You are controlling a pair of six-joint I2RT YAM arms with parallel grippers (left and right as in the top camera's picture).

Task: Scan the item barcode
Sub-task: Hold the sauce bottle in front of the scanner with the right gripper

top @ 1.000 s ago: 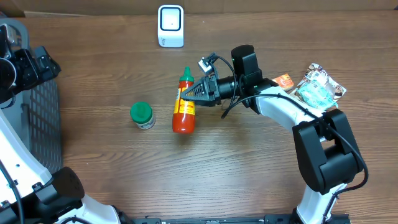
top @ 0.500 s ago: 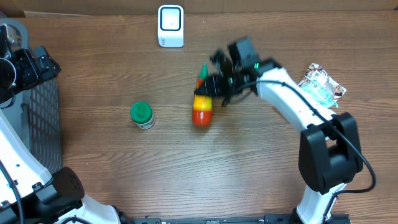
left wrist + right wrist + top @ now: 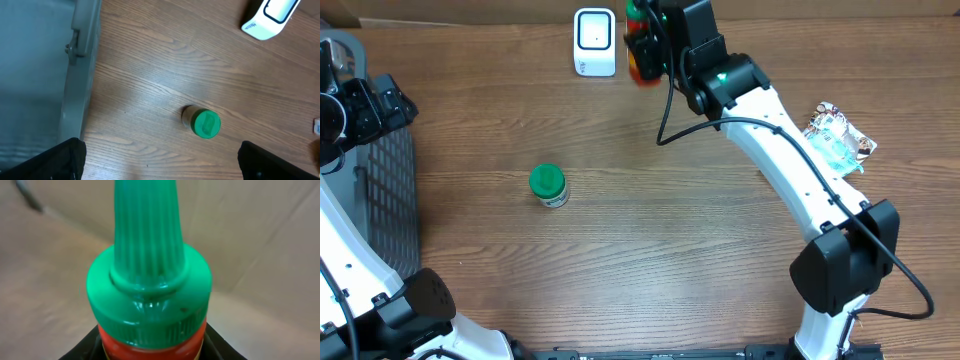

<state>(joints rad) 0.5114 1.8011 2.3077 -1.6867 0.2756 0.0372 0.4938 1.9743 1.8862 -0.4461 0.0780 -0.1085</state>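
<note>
One second earlier the overhead view shows the bottle held in the air over mid-desk with the right arm at its neck. Now the right claw [image 3: 658, 45] holds the bottle [image 3: 640, 62] lifted at the far edge, just right of the scanner [image 3: 594, 41]. It is clenched on the red body below the green cap [image 3: 148, 290], and dark fingers [image 3: 87, 347] show at either side in the wrist view.

The carry looks all but done. What likely remains is turning the barcode to the scanner's face, and whether it faces there now cannot be told.

The left claw [image 3: 160, 165] hangs spread wide and empty, unmoved, and so is the jar [image 3: 548, 185].

The desk [image 3: 620, 270] is brown wood grain. A grey basket [image 3: 390, 200] sits at its left, a crinkled packet [image 3: 835, 140] at its right and a cardboard wall [image 3: 470, 10] behind.
</note>
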